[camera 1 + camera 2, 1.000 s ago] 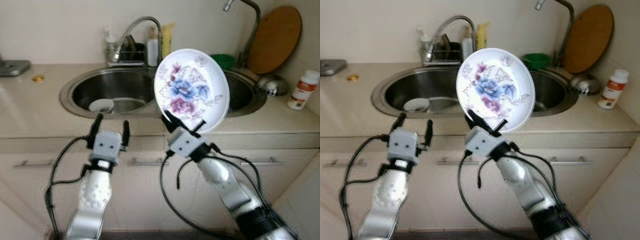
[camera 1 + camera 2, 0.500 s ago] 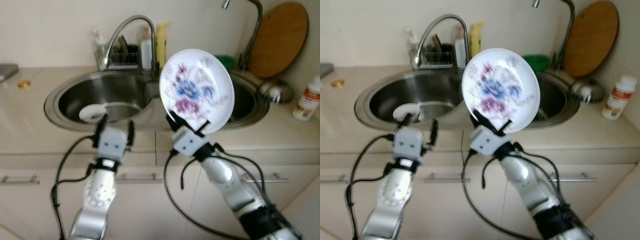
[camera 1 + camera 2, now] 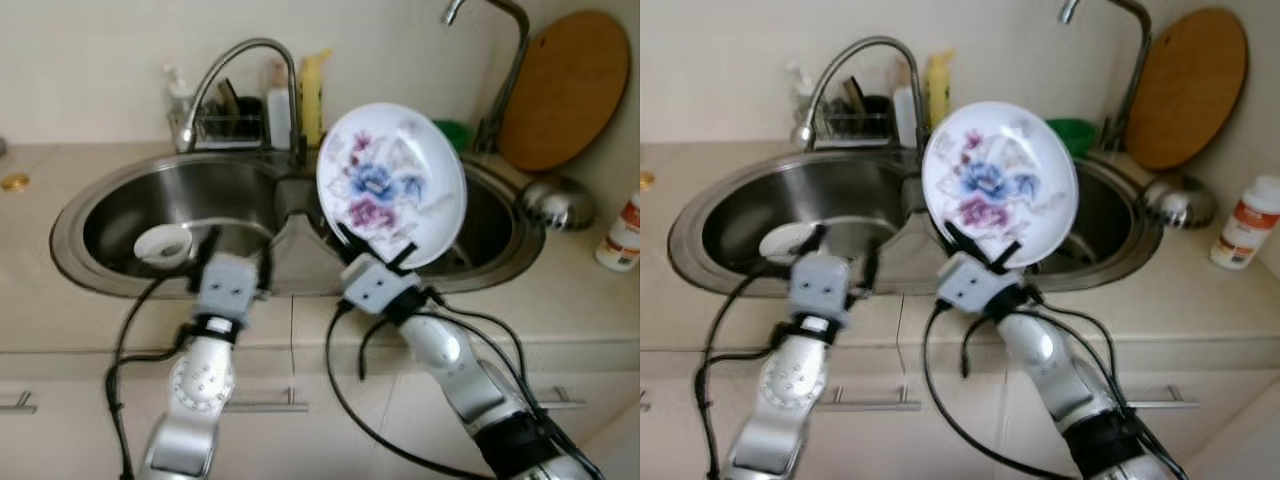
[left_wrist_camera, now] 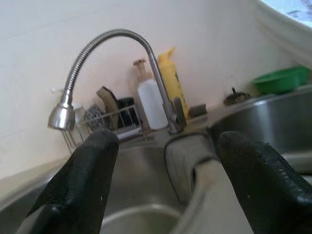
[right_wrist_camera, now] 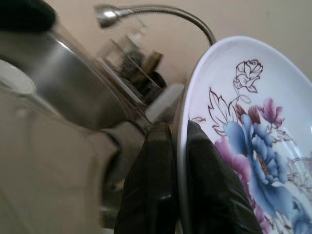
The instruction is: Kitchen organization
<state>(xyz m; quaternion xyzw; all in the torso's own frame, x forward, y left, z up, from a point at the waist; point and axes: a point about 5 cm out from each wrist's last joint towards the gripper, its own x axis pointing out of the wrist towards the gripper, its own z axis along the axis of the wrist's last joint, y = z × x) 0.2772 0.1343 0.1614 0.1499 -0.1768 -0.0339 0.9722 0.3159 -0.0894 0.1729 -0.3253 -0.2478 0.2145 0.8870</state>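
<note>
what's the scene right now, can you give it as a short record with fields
setting: kitchen counter with a double steel sink
right gripper: shut on the rim of the floral plate, held upright above the sink divider
left gripper: open, empty, at the front edge of the left basin
left basin: small white bowl
behind sink: curved faucet, wire rack, white bottle, yellow bottle
right side: green bowl, round wooden board leaning on the wall, white bottle with red label
</note>
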